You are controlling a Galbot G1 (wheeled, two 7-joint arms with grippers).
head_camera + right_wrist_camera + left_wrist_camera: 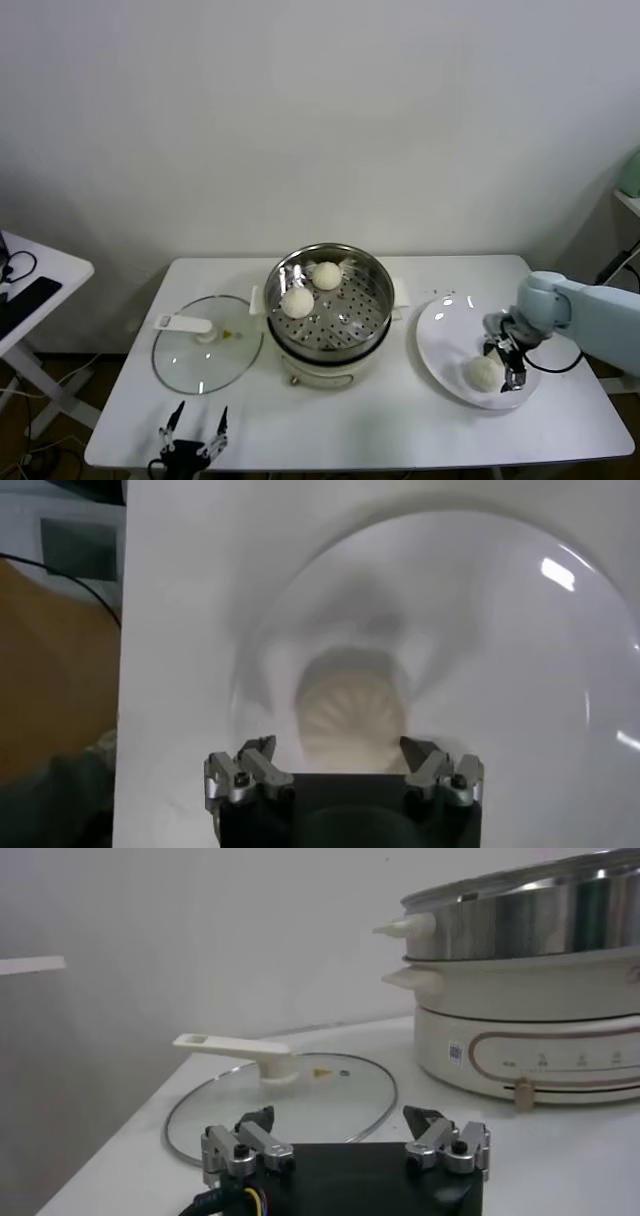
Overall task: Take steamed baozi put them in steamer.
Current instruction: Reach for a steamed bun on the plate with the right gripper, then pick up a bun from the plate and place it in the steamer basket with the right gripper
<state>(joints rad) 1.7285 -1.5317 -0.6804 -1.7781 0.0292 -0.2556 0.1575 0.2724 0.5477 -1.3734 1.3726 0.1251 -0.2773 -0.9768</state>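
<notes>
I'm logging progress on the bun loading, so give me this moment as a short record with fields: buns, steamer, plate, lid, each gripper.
buns in steamer: two baozi
buns on plate: one baozi
steamer: open, mid table
plate: to the steamer's right
lid: flat on the table, left of the steamer
right gripper: open, just above the plate's bun
left gripper: open, idle at the near table edge

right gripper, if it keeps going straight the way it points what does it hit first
Most likely the baozi on the plate. The right gripper is open and points down at it, the bun centred between its fingers. How much gap is left is unclear; past the bun there is only the plate.
</notes>
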